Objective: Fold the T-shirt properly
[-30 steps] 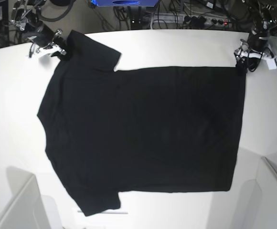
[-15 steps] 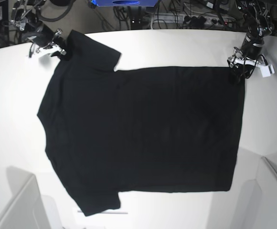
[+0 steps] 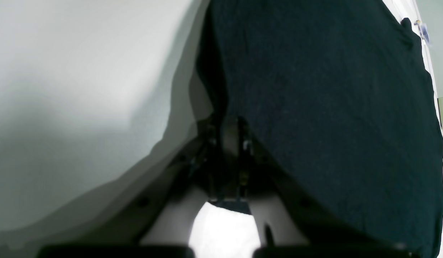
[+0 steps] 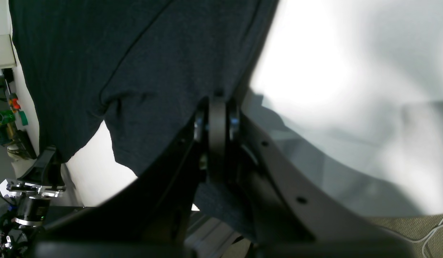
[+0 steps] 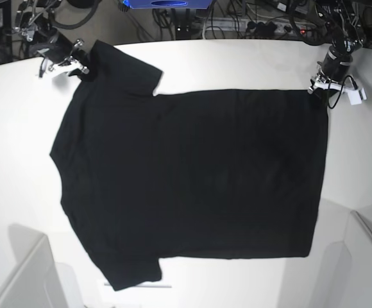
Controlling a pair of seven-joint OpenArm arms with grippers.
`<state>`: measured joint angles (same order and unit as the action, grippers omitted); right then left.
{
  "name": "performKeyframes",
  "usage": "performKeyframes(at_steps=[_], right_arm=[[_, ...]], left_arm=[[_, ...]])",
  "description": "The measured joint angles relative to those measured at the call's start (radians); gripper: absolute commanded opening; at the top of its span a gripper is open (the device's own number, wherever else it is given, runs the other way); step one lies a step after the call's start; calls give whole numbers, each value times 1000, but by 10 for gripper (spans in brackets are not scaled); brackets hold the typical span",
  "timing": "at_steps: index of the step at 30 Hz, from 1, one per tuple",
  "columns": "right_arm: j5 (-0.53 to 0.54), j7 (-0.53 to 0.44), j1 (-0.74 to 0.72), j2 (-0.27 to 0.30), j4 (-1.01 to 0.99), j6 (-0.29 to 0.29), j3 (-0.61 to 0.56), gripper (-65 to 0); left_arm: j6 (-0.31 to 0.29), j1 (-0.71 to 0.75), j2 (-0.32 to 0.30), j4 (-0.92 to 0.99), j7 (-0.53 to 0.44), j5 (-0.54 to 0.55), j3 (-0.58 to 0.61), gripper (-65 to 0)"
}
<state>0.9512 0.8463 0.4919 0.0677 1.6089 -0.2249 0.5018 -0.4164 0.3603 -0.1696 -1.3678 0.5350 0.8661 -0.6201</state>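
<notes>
At shirt (image 5: 192,173) far corners I've both grippers, left (image 5: 319,90) and right (image 5: 83,69), clamped on cloth; thin bite, uneven lift could slip a corner.

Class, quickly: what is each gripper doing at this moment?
Left gripper: closed, pinching the hem corner of the T-shirt.
Right gripper: closed, pinching the T-shirt's sleeve edge.

T-shirt (image 5: 192,179) spread flat on the table (image 5: 19,167), filling mid-frame; right gripper (image 5: 77,67) at its upper-left corner, left gripper (image 5: 319,88) at its upper-right corner.
</notes>
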Motion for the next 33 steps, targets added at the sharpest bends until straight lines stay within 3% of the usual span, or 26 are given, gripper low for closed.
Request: performKeyframes(at_steps=[8, 14, 33], right_arm=[[-40, 16, 39, -2, 70, 10, 0, -650], [-53, 30, 70, -6, 114, 23, 0, -650], [-53, 37, 132, -8, 304, 24, 0, -650]], left_arm=[[-1, 74, -21, -50, 5, -2, 4, -650], [6, 130, -16, -160, 32, -140, -1, -650], [16, 299, -16, -377, 45, -151, -3, -650]])
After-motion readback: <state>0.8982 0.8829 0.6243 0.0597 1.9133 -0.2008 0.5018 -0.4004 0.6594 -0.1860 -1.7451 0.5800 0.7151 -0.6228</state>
